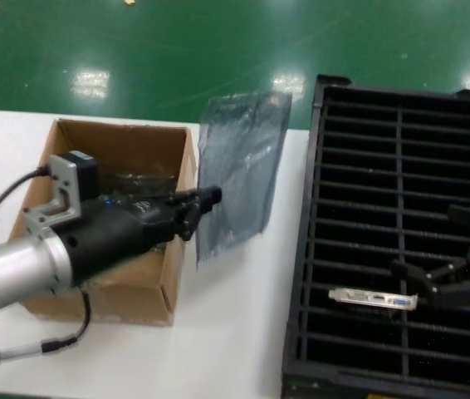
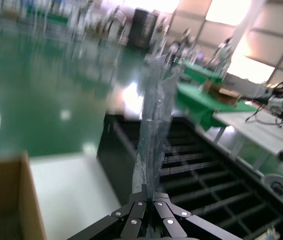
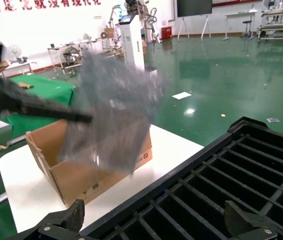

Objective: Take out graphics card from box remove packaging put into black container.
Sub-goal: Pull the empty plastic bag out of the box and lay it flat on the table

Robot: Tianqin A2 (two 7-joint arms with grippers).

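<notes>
Left gripper (image 1: 204,202): extended level over box (image 1: 127,141), fingers clamping packaging (image 1: 239,170). Right gripper (image 1: 455,278): over black container (image 1: 301,274), fingers spread.

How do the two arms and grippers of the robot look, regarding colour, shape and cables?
The left arm is a silver metal cylinder that turns into a black housing with a small blue light; a grey bracket carries a black camera box, and black cables run along it. The left gripper has slim black linkage fingers with silver screws. The right gripper is also black, with broad, angular fingers.
</notes>
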